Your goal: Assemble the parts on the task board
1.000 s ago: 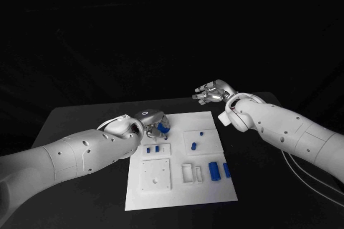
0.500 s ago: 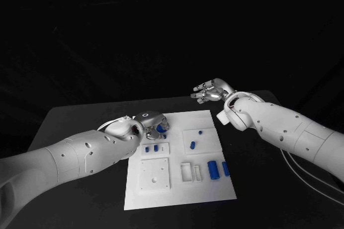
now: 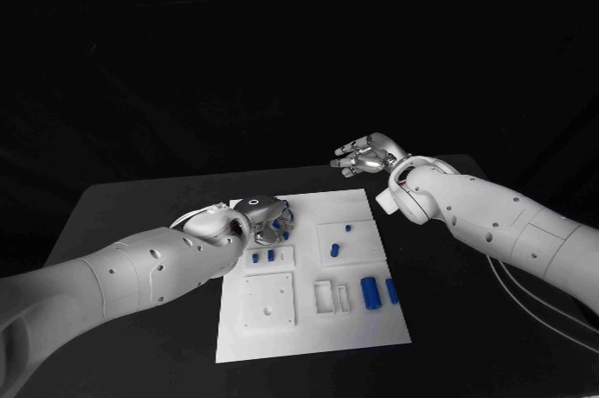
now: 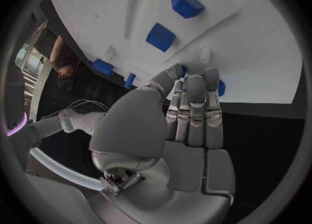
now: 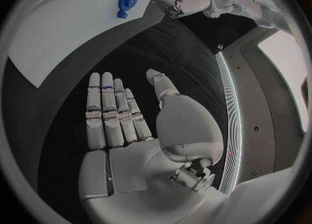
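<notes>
- Left hand (image 3: 256,218): positioned over the far left corner of the task board (image 3: 312,329). In the left wrist view its fingers (image 4: 194,110) lie straight and close together, with the thumb brought across toward them
- A small blue part (image 4: 220,88) sits right at those fingertips, partly hidden behind them. Whether the hand grips it or merely touches it cannot be told from either view
- Right hand (image 3: 366,157): raised beyond the far right corner of the board, over the black table (image 3: 138,216), well apart from every part. In the right wrist view its fingers (image 5: 109,112) are extended side by side, thumb standing off to one side, palm bare; it holds nothing
- Two short blue pegs (image 3: 263,257) stand in a small raised panel just on the near side of the left fingertips
- Two further blue pieces (image 3: 341,240) lie on a square panel between the two hands, nearer the left fingers
- A larger blue cylinder (image 3: 370,294) and a slimmer blue piece (image 3: 392,291) lie at the board's right edge, well apart from both hands
- A white plate with small holes (image 3: 270,301) lies near the left forearm side, untouched
</notes>
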`<act>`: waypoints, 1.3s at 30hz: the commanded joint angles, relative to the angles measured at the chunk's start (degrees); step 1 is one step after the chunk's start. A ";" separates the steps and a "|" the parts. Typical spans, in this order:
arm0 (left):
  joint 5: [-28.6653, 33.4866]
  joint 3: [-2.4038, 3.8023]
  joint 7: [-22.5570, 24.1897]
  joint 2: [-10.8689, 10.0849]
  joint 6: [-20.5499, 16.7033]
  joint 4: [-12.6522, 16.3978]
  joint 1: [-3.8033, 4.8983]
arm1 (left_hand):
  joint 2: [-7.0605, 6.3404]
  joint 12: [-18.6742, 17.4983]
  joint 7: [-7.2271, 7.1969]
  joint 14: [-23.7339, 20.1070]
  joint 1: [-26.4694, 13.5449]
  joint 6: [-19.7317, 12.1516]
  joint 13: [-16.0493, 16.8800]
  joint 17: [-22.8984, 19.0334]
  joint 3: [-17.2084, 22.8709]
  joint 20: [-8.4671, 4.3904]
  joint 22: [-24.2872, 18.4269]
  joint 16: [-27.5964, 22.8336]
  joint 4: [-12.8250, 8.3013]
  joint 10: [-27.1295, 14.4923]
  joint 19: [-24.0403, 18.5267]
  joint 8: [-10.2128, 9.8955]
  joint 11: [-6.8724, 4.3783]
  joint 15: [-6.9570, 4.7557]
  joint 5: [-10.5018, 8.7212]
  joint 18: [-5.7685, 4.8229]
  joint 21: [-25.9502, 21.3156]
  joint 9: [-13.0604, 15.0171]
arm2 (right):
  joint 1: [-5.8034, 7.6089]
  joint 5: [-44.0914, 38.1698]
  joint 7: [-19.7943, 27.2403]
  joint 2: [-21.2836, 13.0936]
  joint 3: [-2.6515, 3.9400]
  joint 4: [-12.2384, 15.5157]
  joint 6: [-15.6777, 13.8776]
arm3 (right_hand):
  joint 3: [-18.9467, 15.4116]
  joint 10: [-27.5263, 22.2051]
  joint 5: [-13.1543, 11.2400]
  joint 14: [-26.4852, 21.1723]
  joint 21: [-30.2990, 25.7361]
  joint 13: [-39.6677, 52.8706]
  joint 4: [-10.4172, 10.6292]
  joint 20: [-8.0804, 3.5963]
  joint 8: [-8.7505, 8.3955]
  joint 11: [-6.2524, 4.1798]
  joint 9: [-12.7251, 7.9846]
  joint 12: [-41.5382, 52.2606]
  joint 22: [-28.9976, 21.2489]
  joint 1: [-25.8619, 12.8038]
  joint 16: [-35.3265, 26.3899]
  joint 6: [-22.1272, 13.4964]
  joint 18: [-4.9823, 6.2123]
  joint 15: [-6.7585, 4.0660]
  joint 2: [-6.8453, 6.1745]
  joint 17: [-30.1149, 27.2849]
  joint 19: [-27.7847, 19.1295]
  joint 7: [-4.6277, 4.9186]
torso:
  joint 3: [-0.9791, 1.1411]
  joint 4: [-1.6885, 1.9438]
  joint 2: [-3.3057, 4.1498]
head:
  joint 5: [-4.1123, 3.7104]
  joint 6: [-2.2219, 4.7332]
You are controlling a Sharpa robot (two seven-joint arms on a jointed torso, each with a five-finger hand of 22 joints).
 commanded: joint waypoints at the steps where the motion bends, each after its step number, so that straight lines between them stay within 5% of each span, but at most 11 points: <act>1: -0.56 0.02 0.86 0.21 1.05 -0.03 -0.13 | -0.08 -0.04 -0.02 0.10 -0.59 0.26 -0.04 0.08 0.36 -0.07 1.35 0.29 0.05 0.47 -0.63 -0.22 0.07 -0.34 0.23 1.08 0.56 -0.09 | 0.03 0.21 0.42 0.10 0.04 0.07 0.55 | 0.30 -0.27 0.24 -0.41 -0.34 -0.10 -0.05 -0.06 0.07 0.13 0.03 -0.17 -0.07 -0.40 -0.26 0.10 0.62 0.15 -0.32 -0.09 -0.44 0.12 | 0.00 0.03 0.00 | -0.10 -0.13; 19: -0.55 0.03 0.59 0.48 2.77 -0.78 -0.43 | 0.31 -0.04 0.04 0.46 -0.87 0.04 -0.04 0.19 0.63 -0.07 1.28 0.62 0.46 -0.05 -0.59 -0.19 0.18 -0.27 -0.02 1.13 1.32 -0.07 | 0.04 0.21 0.38 0.15 0.04 0.12 0.62 | 0.37 -0.23 0.26 -0.41 -0.34 -0.10 0.13 -0.06 0.09 0.13 0.04 -0.17 -0.07 -0.31 -0.25 0.24 0.62 0.15 -0.36 -0.09 -0.45 0.11 | -0.14 -0.02 0.02 | -0.03 -0.39; 39: -0.28 0.04 0.57 0.86 4.74 -1.53 -0.73 | 1.60 -0.03 -0.09 0.97 -1.24 2.86 -0.03 0.19 -1.25 0.02 1.06 0.97 3.00 1.53 0.37 -0.18 -0.22 -0.26 -1.12 0.96 -0.09 -0.05 | 0.04 0.21 0.31 0.12 0.04 0.14 0.70 | 0.44 -0.18 0.30 -0.41 -0.34 -0.09 0.18 -0.07 0.09 0.11 0.04 -0.16 -0.07 -0.28 -0.26 0.30 0.62 0.14 -0.40 -0.10 -0.43 0.10 | 0.00 -0.02 0.00 | -0.21 -0.57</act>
